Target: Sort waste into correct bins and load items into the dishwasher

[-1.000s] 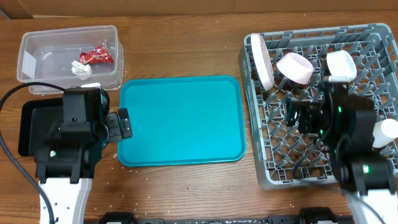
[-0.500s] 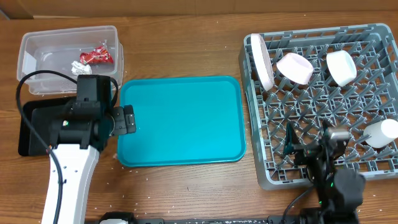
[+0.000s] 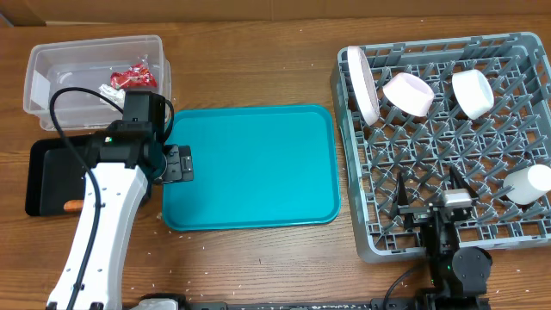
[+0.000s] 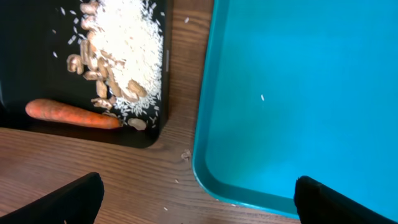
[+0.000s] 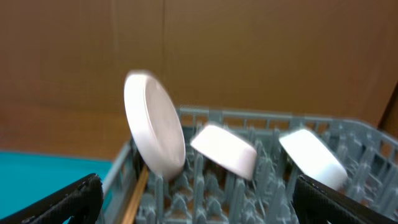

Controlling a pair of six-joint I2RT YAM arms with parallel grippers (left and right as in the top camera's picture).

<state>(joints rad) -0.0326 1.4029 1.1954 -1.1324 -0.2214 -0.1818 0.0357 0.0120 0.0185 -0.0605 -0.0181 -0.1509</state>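
Observation:
The clear tub [image 3: 52,65] holds red [image 3: 133,77] and silver [image 3: 110,90] wrappers. The black tray [image 4: 31,56] holds nut scraps [image 4: 102,81], white crumbs [image 4: 127,43] and the carrot [image 4: 71,114]. In the grey dish rack [image 3: 516,232] stand the white plate [image 3: 360,82], pink bowl [image 3: 407,93], white bowl [image 3: 472,92] and cup [image 3: 527,182]. A wooden chopstick [image 5: 135,193] lies by the plate [image 5: 155,130]. My left gripper [image 3: 179,164] is open and empty over the gap between the black tray and the teal tray. My right gripper [image 3: 428,185] is open and empty at the rack's near side.
The large teal serving tray [image 3: 250,164] lies between the bins and the rack, with a single white crumb [image 4: 262,97] on it. A few crumbs dot the wood by its near left corner. A black cable [image 3: 65,99] loops over the tub and black tray.
My left arm has swung toward the far right, uncovering the black tray and carrot. My right arm has pulled back from over the rack to its near edge. Both grippers stayed open.

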